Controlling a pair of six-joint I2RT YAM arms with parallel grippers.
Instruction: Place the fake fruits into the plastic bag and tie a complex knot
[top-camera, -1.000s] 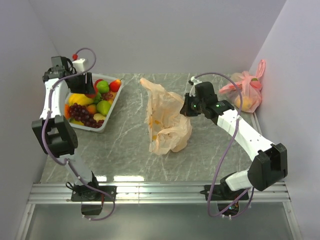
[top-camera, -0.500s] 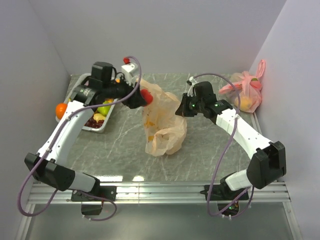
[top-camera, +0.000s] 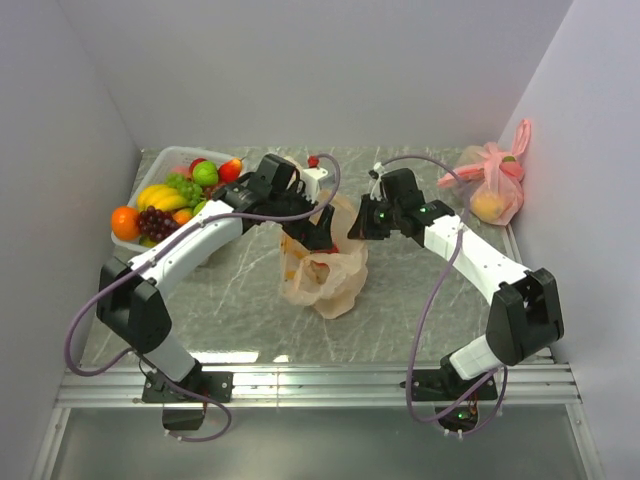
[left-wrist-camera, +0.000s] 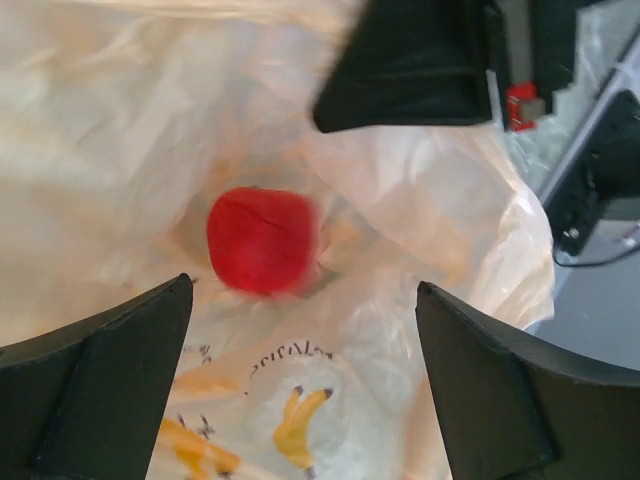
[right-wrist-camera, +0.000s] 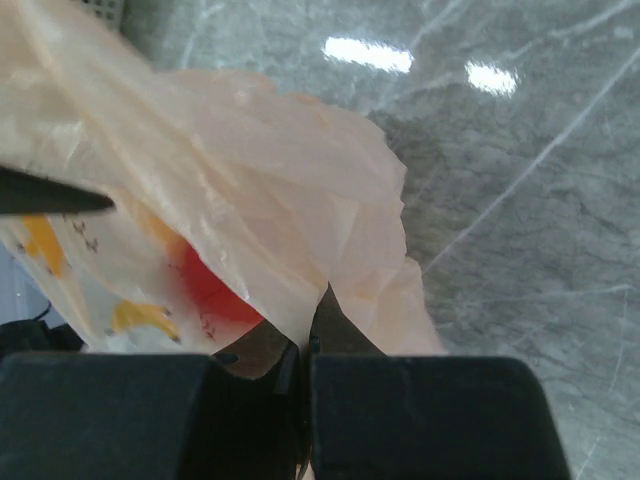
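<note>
While my right hand (right-wrist-camera: 305, 325), clamped on the plastic bag (top-camera: 325, 285), holds it open, left hand (top-camera: 322, 236) gapes above red apple (left-wrist-camera: 262, 240) inside.

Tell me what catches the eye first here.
A blurred red fruit shows inside the peach bag mid-table, right below the open left gripper. The right gripper is shut on the bag's edge. Bright fruits fill a tray at the rear left.
</note>
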